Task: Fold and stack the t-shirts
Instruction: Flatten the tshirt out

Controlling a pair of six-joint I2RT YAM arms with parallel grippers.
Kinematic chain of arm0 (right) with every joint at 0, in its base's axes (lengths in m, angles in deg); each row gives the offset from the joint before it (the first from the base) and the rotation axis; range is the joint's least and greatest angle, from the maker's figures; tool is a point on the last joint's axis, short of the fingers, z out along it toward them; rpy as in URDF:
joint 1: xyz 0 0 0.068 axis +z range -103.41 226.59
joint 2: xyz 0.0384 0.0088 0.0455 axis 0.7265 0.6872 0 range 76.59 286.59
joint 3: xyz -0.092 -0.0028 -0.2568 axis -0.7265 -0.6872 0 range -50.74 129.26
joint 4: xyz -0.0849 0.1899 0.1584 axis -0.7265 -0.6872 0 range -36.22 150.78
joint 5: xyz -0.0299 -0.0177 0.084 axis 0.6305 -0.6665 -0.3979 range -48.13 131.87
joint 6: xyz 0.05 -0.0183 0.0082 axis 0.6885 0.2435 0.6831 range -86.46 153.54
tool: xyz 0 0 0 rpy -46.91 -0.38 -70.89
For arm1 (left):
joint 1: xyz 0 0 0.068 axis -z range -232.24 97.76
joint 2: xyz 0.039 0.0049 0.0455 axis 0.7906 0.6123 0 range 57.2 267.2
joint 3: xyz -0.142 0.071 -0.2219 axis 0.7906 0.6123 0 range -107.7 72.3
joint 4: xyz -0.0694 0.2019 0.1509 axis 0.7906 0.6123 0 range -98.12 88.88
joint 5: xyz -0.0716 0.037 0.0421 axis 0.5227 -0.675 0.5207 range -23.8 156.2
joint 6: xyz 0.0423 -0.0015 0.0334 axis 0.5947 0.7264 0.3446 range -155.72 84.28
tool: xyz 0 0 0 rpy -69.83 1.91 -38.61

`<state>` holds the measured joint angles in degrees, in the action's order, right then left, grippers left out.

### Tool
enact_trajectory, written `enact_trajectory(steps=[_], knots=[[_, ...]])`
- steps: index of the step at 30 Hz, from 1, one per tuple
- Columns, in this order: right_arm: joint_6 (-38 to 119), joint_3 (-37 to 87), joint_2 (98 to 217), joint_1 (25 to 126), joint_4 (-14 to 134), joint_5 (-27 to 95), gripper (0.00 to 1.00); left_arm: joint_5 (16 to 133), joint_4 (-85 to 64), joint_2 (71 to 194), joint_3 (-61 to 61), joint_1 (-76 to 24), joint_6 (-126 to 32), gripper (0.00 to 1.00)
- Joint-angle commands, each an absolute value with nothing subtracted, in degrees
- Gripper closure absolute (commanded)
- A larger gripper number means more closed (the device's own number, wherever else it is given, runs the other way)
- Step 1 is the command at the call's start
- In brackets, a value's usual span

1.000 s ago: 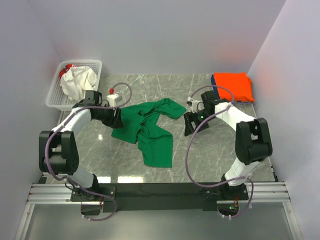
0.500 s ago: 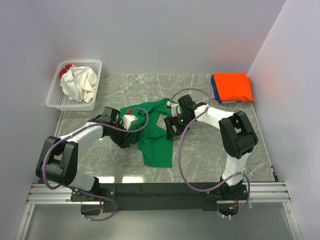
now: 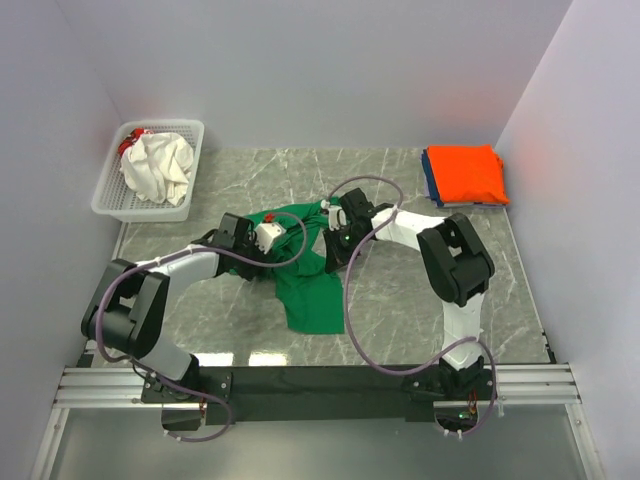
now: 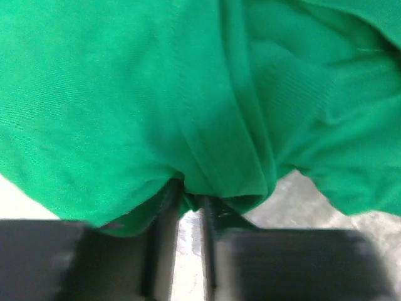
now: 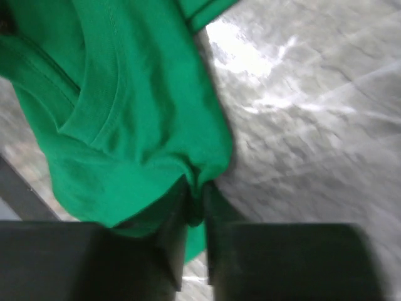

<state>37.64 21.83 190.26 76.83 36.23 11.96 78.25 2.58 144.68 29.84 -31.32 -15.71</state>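
On marble table (image 3: 230, 320), plain green t-shirt (image 3: 312, 295)

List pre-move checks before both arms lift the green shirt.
1. Left gripper pinching the dark green cloth t-shirt: ok.
2. Right gripper pinching the same shirt: ok.
3. Shirt lying flat on the table: not ok, it is bunched between the arms.
4. Only one layer in each pinch: cannot tell.
5. Folded bright orange t-shirt well away from both arms: ok.
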Motion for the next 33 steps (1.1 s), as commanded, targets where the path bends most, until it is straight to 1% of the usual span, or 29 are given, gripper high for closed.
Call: enact_trajectory(steps=[1, 2, 4, 7, 12, 16, 23, 26, 29, 33], knots=[[36.8, 20.9, 194.6, 77.4, 30.6, 16.7, 0.93, 76.2, 3.4, 145.8, 28.2, -32.8, -17.3, 0.79], [36.3, 20.6, 194.0, 77.1, 29.9, 18.0, 1.0, 76.8, 4.4, 144.9, 27.5, -33.6, -17.5, 0.91], [34.3, 20.1, 190.6, 76.0, 29.1, 18.9, 1.0, 79.3, 7.4, 141.9, 24.7, -36.0, -17.0, 0.99], [31.6, 19.0, 184.3, 74.0, 28.7, 22.4, 1.0, 81.7, 10.8, 138.9, 19.7, -39.5, -17.2, 0.99], [28.0, 21.1, 176.4, 70.9, 26.2, 27.8, 1.0, 84.7, 15.5, 137.5, 13.2, -46.9, -19.1, 0.99], [24.5, 22.6, 174.0, 68.3, 24.0, 31.1, 1.0, 87.3, 17.5, 137.9, 11.9, -50.7, -19.6, 0.99], [18.3, 23.5, 169.3, 65.1, 23.4, 35.9, 1.0, 92.5, 16.7, 139.0, 9.1, -55.9, -26.1, 0.99], [15.8, 26.0, 166.6, 65.1, 23.9, 39.6, 1.0, 94.1, 17.0, 139.1, 4.5, -57.3, -28.3, 0.99], [13.4, 30.9, 164.1, 64.5, 23.6, 42.9, 1.0, 95.3, 17.9, 138.5, -4.8, -58.0, -30.5, 0.99], [9.6, 36.8, 159.1, 64.3, 23.6, 47.0, 1.0, 95.4, 17.9, 135.5, -12.8, -59.0, -33.0, 0.99]])
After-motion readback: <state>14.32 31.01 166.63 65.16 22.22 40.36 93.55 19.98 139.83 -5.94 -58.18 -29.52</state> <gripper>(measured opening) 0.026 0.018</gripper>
